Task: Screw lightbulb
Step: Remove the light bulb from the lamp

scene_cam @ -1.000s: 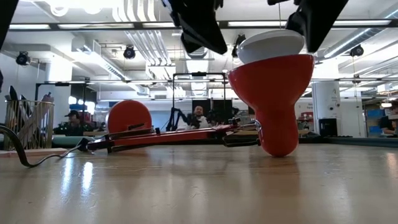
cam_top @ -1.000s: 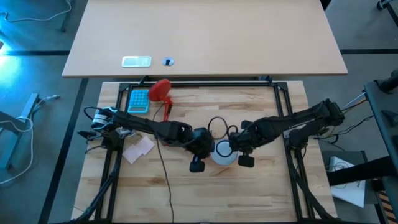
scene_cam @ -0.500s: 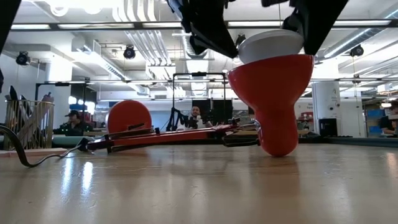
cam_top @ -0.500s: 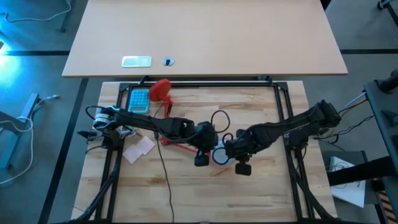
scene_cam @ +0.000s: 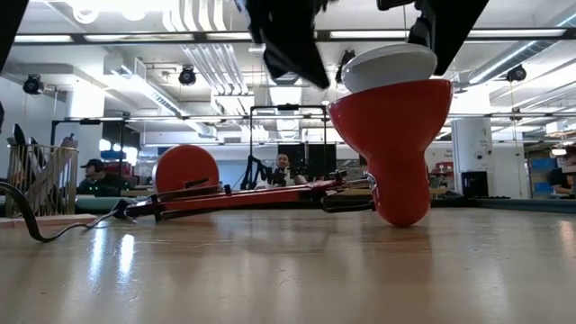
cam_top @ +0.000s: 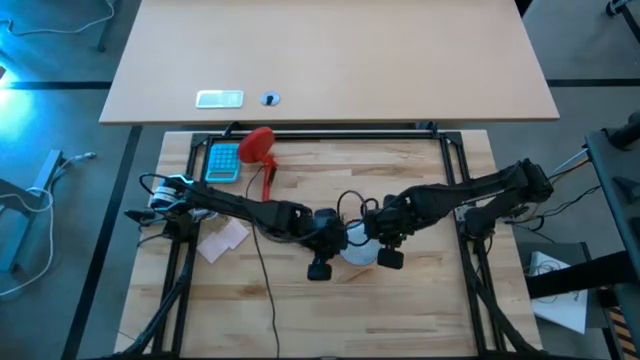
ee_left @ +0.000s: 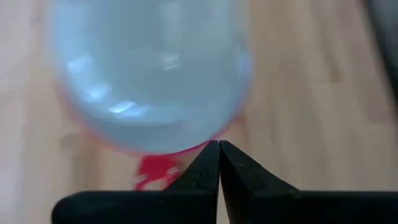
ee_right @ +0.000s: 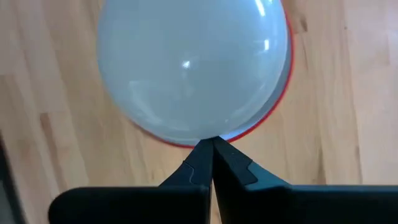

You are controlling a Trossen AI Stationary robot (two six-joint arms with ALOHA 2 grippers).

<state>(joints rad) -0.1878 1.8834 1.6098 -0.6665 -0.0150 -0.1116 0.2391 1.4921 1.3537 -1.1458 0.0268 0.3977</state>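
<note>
No small pear-shaped lightbulb shows in any view. A red lamp shade (scene_cam: 391, 144) stands on its narrow end on the table, opening upward, with a round white dome (scene_cam: 391, 63) in it. The dome also shows in the high view (cam_top: 358, 250) and in both wrist views (ee_left: 149, 68) (ee_right: 193, 68). My left gripper (ee_left: 219, 146) is shut. It hangs just above and to the left of the shade (scene_cam: 301, 54), apart from it. My right gripper (ee_right: 208, 144) is shut and stands at the dome's right edge (scene_cam: 432, 40). My right gripper's shut fingertips come from above, pointing down, at the right edge of the white dome (ee_right: 205, 134). I cannot tell whether they touch it. The shade stands upright on the table.
The lamp's red arm (scene_cam: 243, 196) lies on the table and runs to its round red base (cam_top: 258, 145) at the far left. A black cord (cam_top: 350, 203) loops behind the shade. A blue pad (cam_top: 222, 160) and paper slips (cam_top: 222, 238) lie at the left.
My left gripper has gone toward the shade and then back to the left. My right gripper has gone a little toward the near edge and then back. Both have stayed shut, and the shade has kept standing.
</note>
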